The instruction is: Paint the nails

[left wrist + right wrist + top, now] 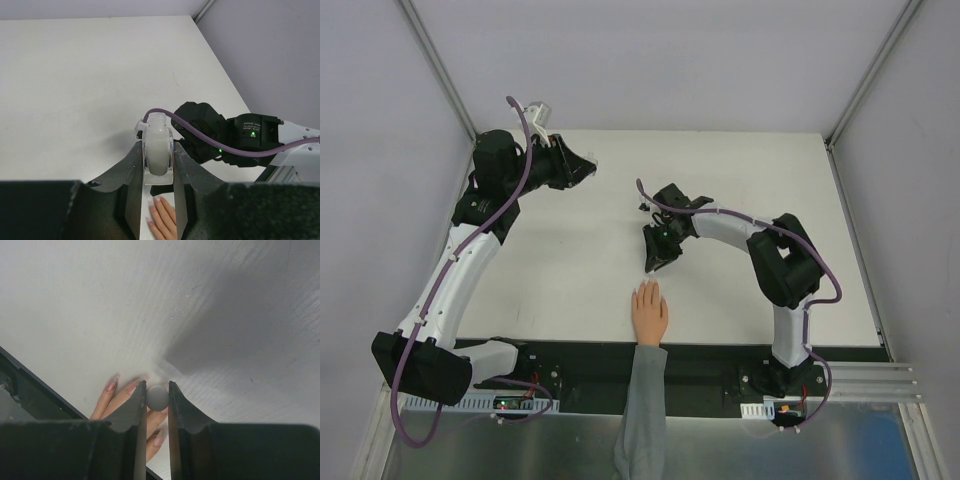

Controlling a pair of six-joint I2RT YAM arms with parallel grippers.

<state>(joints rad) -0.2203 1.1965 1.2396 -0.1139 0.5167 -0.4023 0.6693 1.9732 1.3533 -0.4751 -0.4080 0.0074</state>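
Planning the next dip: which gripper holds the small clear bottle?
The left gripper, shut on the uncapped clear bottle at the far left. The right gripper instead pinches a small round grey piece by the fingertips of the mannequin hand.

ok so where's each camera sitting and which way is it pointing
top external: above and behind the bases, looking down at the table; both arms show.
left wrist: on the left end effector, looking past the bottle in its jaws toward the right arm.
right wrist: on the right end effector, looking down at the mannequin hand, a small round grey piece between its jaws.
shared: all three show the mannequin hand.
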